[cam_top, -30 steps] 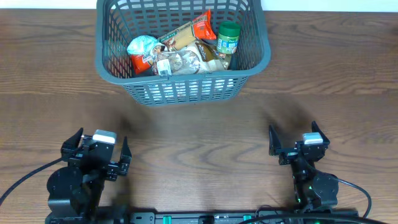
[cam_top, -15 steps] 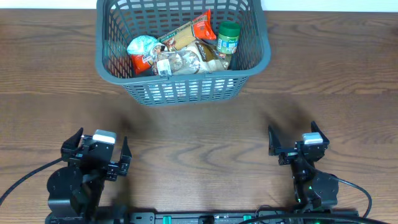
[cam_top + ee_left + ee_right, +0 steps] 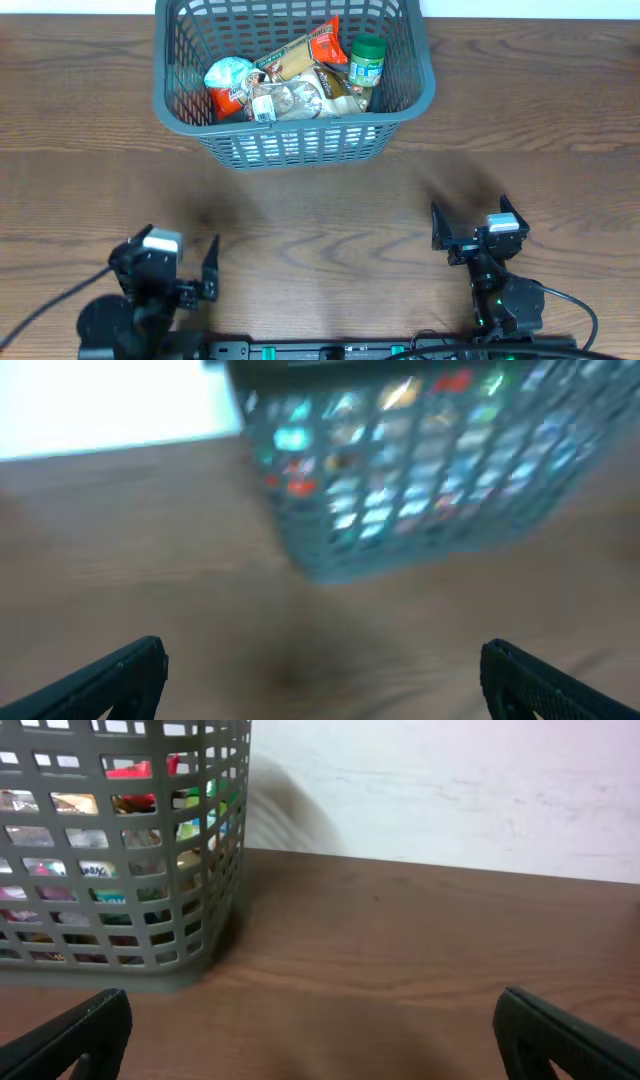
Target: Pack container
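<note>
The grey-blue slotted container [image 3: 420,90] stands at the back middle of the table. It holds several snack packets [image 3: 285,85] and a green-lidded jar [image 3: 367,60]. It shows blurred in the left wrist view [image 3: 420,470] and at the left of the right wrist view [image 3: 120,840]. My left gripper [image 3: 175,262] is open and empty near the front left edge; its fingers frame bare table in the left wrist view [image 3: 320,680]. My right gripper [image 3: 472,222] is open and empty at the front right, over bare wood in the right wrist view [image 3: 315,1030].
The wooden table [image 3: 320,215] stretches between the container and both grippers. A white wall [image 3: 450,790] rises behind the table's far edge. Black cables [image 3: 40,300] run by the right arm's base at the front edge.
My left gripper has shifted back toward the front edge and slightly right, turning a little; its wrist view is motion-blurred. The right arm and the container have not moved.
</note>
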Motion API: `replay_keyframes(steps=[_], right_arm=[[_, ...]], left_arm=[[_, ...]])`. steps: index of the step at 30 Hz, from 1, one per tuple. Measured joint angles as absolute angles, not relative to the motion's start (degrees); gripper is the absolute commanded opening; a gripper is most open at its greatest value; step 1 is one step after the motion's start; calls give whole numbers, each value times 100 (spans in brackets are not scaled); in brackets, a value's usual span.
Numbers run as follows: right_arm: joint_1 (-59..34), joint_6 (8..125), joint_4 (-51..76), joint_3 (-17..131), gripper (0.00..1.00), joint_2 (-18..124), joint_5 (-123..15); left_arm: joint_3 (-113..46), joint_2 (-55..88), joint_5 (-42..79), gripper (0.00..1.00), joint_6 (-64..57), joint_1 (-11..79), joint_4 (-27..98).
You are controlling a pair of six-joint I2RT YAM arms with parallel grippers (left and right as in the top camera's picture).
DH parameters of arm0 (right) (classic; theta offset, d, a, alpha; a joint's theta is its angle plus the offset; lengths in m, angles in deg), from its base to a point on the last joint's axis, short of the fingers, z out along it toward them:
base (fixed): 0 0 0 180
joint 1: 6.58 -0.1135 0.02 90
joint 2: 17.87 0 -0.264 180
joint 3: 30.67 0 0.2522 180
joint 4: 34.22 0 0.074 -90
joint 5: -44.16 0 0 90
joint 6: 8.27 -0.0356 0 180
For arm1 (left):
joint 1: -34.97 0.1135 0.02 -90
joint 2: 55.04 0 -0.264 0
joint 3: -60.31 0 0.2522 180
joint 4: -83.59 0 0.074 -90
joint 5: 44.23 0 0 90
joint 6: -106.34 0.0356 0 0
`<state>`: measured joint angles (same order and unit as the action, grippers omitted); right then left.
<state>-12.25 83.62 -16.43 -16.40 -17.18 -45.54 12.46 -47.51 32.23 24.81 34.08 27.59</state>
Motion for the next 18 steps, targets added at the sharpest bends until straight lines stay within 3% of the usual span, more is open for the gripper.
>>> replay_keyframes(steps=[13,18], right_arm=[[-1225,8364,-1640,-1640,99,-1718,-4587],[-1225,8364,-1640,-1640,99,-1718,-4587]], left_arm=[[3609,-5446,3870,99,1849,3389,6796],[4431,-5446,4017,98,1661,3371,7736]])
